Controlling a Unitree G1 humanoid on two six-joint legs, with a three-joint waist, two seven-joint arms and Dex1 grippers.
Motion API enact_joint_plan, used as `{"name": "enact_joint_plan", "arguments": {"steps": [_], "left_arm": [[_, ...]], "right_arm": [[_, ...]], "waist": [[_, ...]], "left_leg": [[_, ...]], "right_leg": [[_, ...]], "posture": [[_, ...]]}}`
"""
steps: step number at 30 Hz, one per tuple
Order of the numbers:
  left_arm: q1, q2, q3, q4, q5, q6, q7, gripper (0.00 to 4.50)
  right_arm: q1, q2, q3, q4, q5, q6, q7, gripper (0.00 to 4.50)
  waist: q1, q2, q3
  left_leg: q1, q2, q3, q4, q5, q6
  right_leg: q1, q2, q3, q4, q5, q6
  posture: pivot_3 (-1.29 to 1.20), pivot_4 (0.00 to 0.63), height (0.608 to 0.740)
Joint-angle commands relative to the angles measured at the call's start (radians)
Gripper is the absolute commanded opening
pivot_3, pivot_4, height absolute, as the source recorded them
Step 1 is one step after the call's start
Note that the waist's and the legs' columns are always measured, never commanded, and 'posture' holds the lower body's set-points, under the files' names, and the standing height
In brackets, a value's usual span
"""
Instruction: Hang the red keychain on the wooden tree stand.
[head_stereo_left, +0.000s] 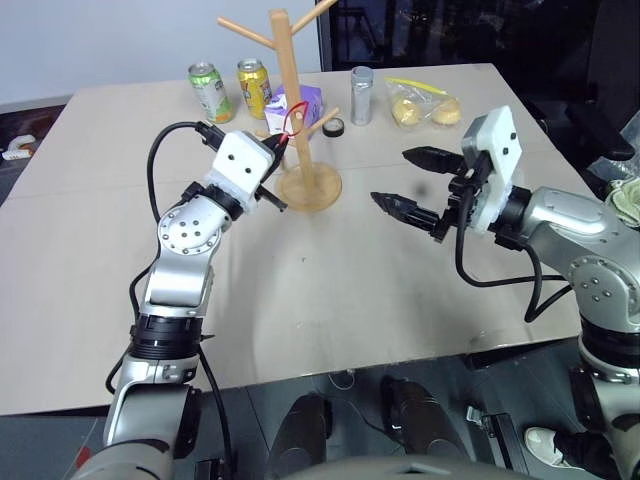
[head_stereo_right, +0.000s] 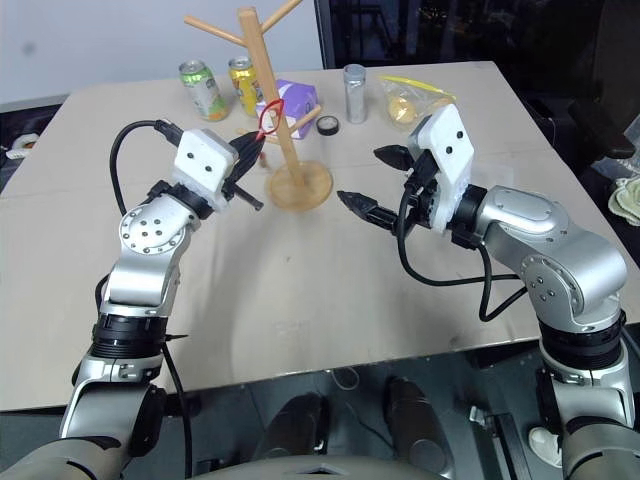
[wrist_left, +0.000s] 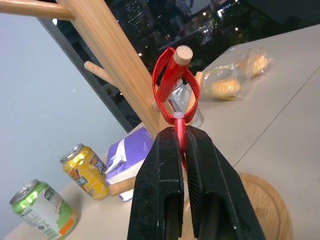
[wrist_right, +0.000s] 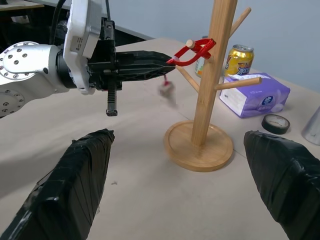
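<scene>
On the table (head_stereo_left: 330, 320), the left gripper (head_stereo_left: 281, 143) pinches the red keychain (head_stereo_left: 293, 121) against the wooden tree stand (head_stereo_left: 298, 120), 2 cans (head_stereo_left: 230, 88) stand behind, and the right gripper (head_stereo_left: 412, 180) hangs spread wide, well apart.

Beige table (head_stereo_left: 300, 300): wooden tree stand (head_stereo_left: 305, 185), green can (head_stereo_left: 210, 92), yellow can (head_stereo_left: 254, 88), purple tissue pack (head_stereo_left: 297, 105), tape roll (head_stereo_left: 333, 128), silver can (head_stereo_left: 361, 96), snack bag (head_stereo_left: 425, 106).

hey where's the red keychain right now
The red loop keychain is looped over a lower peg of the light wooden tree stand, pinched in the left gripper, before the purple tissue pack.
</scene>
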Motion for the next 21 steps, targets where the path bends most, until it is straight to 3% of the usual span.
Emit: {"name": "enact_joint_plan", "arguments": {"steps": [1,8,9,13,17,21], "left_arm": [[-0.005,-0.002,0.021,-0.036,-0.054,0.040,-0.029,0.97],[0.014,0.058,0.065,-0.104,-0.171,0.181,-0.129,4.24],[0.014,0.084,0.075,-0.107,-0.192,0.203,-0.162,4.44],[-0.017,0.227,0.139,-0.094,-0.357,0.415,-0.329,4.44],[-0.040,0.449,0.180,-0.066,-0.539,0.662,-0.580,4.44],[-0.102,0.495,0.189,0.046,-0.538,0.663,-0.604,4.44]], "right_arm": [[-0.012,-0.009,-0.027,-0.028,0.014,-0.003,-0.005,4.50],[0.015,-0.036,-0.012,-0.009,-0.012,-0.029,0.029,4.50],[0.016,-0.047,-0.012,-0.005,-0.015,-0.032,0.039,4.50],[-0.004,-0.123,-0.046,0.039,-0.004,-0.027,0.108,4.50],[-0.047,-0.247,-0.082,0.110,0.019,-0.024,0.228,4.50],[-0.086,-0.300,-0.084,0.174,0.013,-0.040,0.286,4.50]], "waist": [[0.000,0.000,0.000],[-0.002,0.000,0.000],[-0.002,0.000,0.000],[-0.004,0.000,0.000],[-0.006,0.000,0.002],[-0.002,0.000,0.002]], "left_leg": [[0.000,0.000,0.000,0.000,0.000,0.000],[0.000,0.000,0.000,0.000,0.000,0.000],[0.000,0.000,0.000,0.000,0.000,0.000],[0.001,0.001,0.000,0.000,0.000,0.000],[0.000,0.001,0.000,0.000,0.000,0.000],[0.000,0.001,0.000,-0.001,0.000,0.000]], "right_leg": [[0.000,0.000,0.000,0.000,0.000,0.000],[0.000,0.000,0.000,0.000,0.000,0.000],[0.000,0.000,0.000,0.000,0.000,0.000],[0.000,0.001,0.000,0.000,0.000,0.000],[-0.001,0.002,-0.001,0.000,-0.001,-0.001],[0.000,0.001,-0.001,-0.002,-0.003,-0.004]], "posture": [[0.00,0.150,0.740],[0.00,0.150,0.740],[0.00,0.150,0.740],[0.00,0.150,0.740],[0.00,0.150,0.740],[0.00,0.150,0.740]]}}
